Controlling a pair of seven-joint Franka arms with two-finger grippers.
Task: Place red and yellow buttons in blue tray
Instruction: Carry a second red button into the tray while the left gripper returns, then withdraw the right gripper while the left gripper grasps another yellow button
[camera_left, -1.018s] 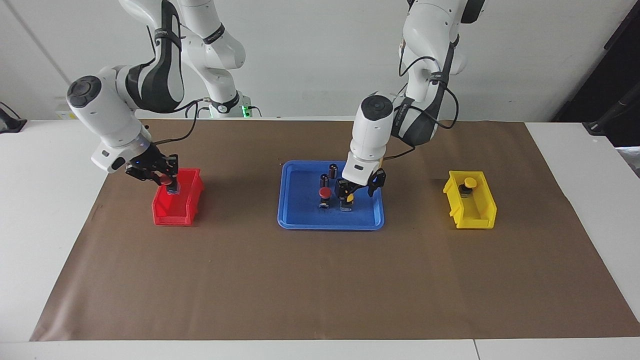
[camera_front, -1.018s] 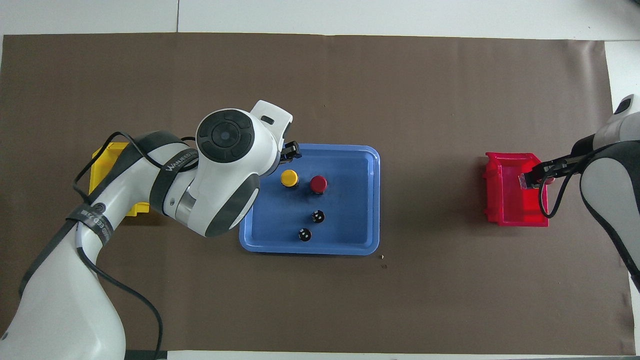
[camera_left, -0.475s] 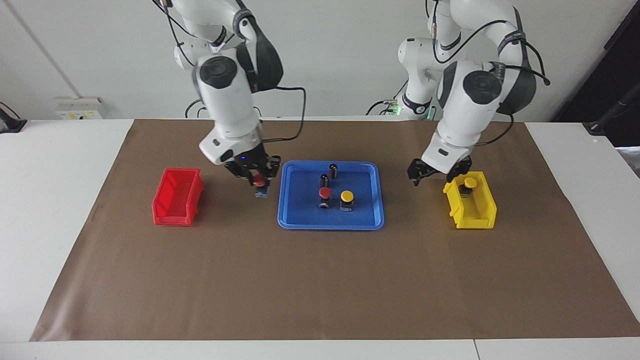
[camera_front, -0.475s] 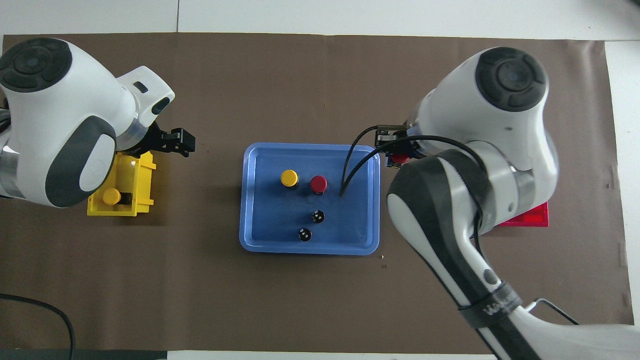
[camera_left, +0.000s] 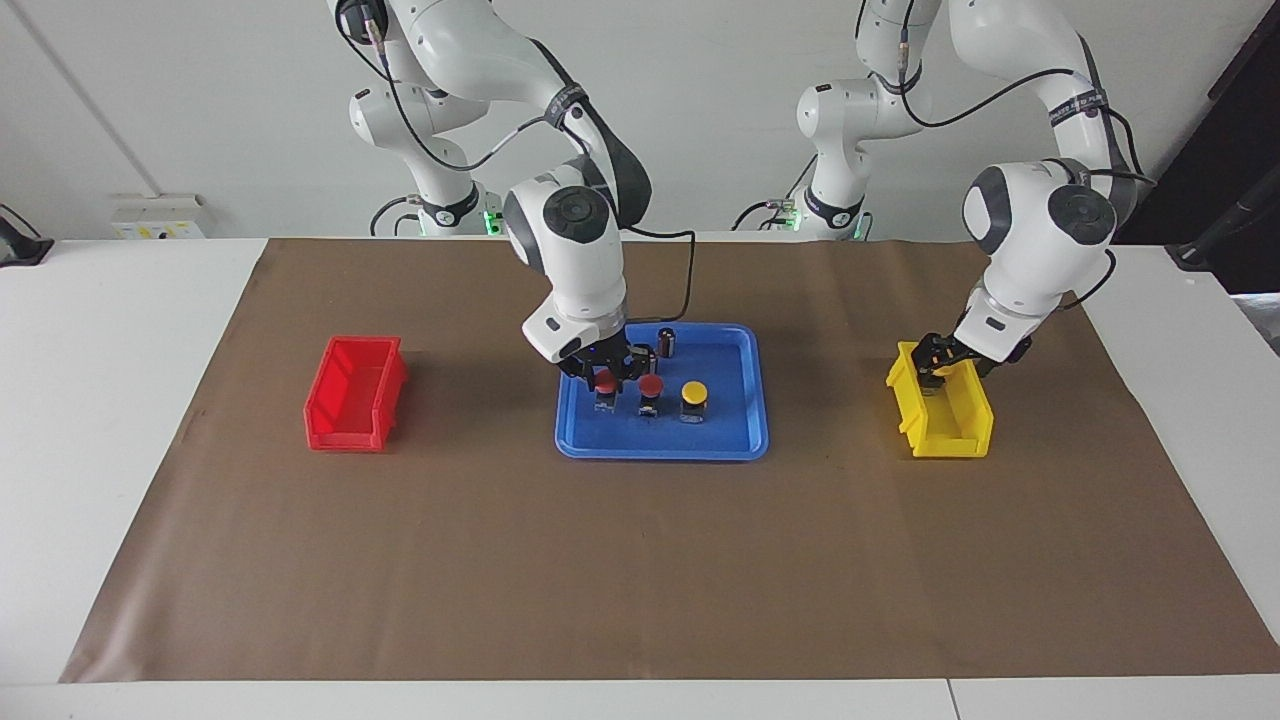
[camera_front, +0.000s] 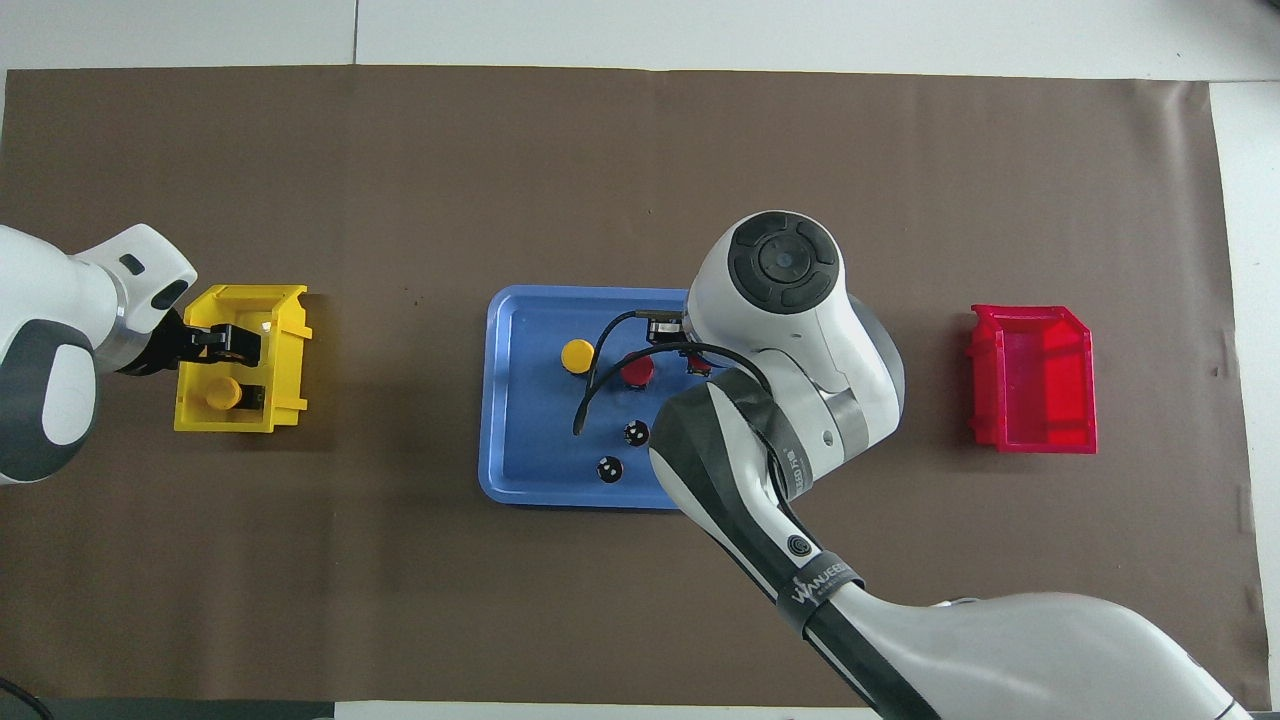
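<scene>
The blue tray (camera_left: 660, 452) (camera_front: 530, 440) sits mid-table. A red button (camera_left: 650, 388) (camera_front: 637, 370) and a yellow button (camera_left: 693, 393) (camera_front: 578, 356) stand in it. My right gripper (camera_left: 605, 385) is low inside the tray, beside that red button toward the right arm's end. It is shut on a second red button (camera_left: 604, 380) (camera_front: 697, 362); I cannot tell whether this one touches the tray floor. My left gripper (camera_left: 938, 362) (camera_front: 232, 345) is down at the yellow bin (camera_left: 945, 415), over another yellow button (camera_front: 222, 393), which the facing view mostly hides.
Two dark capless cylinders (camera_front: 636, 433) (camera_front: 608, 468) stand in the tray's part nearer the robots. An empty red bin (camera_left: 355, 395) (camera_front: 1030, 385) sits toward the right arm's end. Brown paper (camera_left: 640, 580) covers the table.
My right gripper carried the red button from beside the tray to low inside it. My left gripper moved from beside the yellow bin down onto it, over the yellow button.
</scene>
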